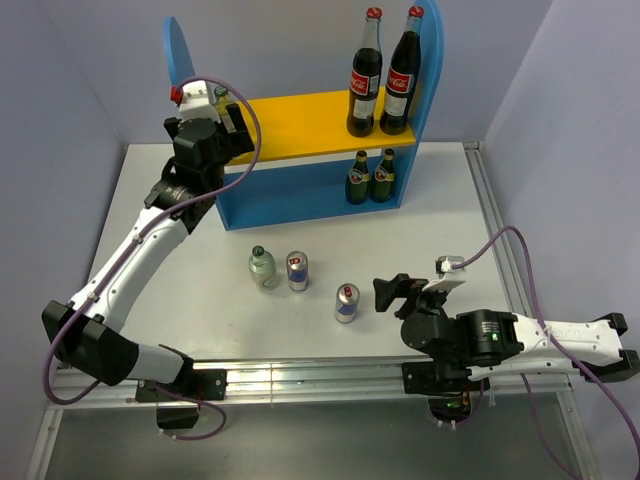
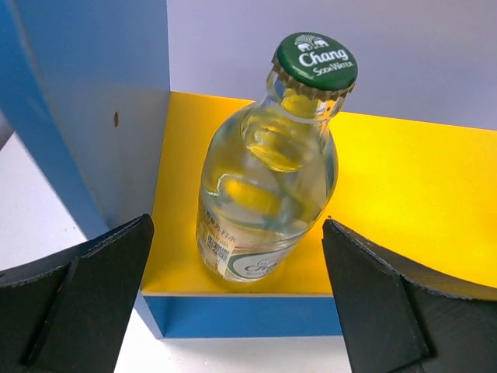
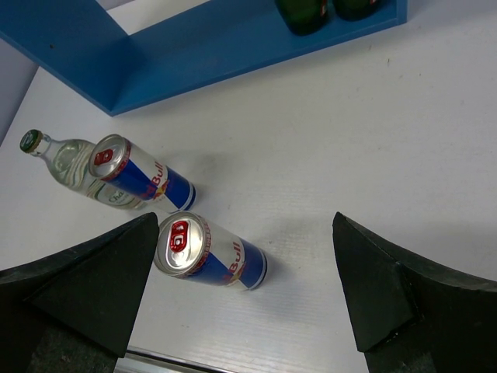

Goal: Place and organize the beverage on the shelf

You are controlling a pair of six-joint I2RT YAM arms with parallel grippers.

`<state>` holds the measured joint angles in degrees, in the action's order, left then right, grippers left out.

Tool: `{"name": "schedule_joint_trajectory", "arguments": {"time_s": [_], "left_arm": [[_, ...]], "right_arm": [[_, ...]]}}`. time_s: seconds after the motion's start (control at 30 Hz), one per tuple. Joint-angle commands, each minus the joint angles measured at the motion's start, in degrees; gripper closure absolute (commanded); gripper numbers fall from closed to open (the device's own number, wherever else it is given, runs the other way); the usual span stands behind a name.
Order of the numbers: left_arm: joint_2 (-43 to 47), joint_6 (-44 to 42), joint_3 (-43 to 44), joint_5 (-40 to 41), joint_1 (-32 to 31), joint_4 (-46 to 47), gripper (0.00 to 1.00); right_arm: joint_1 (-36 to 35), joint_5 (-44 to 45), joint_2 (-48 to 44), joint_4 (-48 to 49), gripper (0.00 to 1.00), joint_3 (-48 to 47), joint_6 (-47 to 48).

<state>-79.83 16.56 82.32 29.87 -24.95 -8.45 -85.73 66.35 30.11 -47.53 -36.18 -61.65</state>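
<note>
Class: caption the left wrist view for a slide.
Open left gripper around a green-capped bottle standing on the yellow board.

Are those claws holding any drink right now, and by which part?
Nothing is held. The left gripper stands open around the clear bottle on the yellow board, not touching it; the right gripper hangs open near a can.

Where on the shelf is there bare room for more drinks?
Upper yellow board: bare middle between the clear bottle at its left end and the two cola bottles at right. The lower level: free left of the two dark green bottles. Crowded: both right ends.
</note>
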Motion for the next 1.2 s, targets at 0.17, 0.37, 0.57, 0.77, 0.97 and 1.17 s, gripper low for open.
{"name": "schedule_joint_trajectory", "arguments": {"time_s": [0.17, 0.37, 0.57, 0.77, 0.97, 1.17], "left_arm": [[7.1, -0.6, -2.6, 11.2, -1.1, -3.2, 0.01], [13.4, 2.2, -3.7, 9.9, -4.7, -11.1, 0.01], [22.9, 11.3, -9.7, 11.5, -17.0, -23.8, 0.01], [33.1, 23.1, -25.5, 7.1, -27.9, -25.2, 0.01], [33.3, 36.6, -40.7, 14.4, -42.3, -21.4, 0.01], [27.2, 41.5, -47.2, 17.8, -47.5, -15.5, 0.01]], "right_arm": [[-0.5, 1.4, -0.7, 1.7, 0.00, 0.5, 0.2], [-0.5, 1.5, -1.0, 1.8, 0.00, 0.8, 0.2], [-0.6, 1.7, -1.0, 2.3, 0.00, 0.9, 0.6], [-0.4, 1.8, 0.1, 2.4, 0.00, 0.7, 0.5], [-0.5, 1.7, 0.3, 2.0, 0.00, 0.4, 0.3], [-0.5, 1.5, 0.7, 2.3, 0.00, 0.4, 0.7]]}}
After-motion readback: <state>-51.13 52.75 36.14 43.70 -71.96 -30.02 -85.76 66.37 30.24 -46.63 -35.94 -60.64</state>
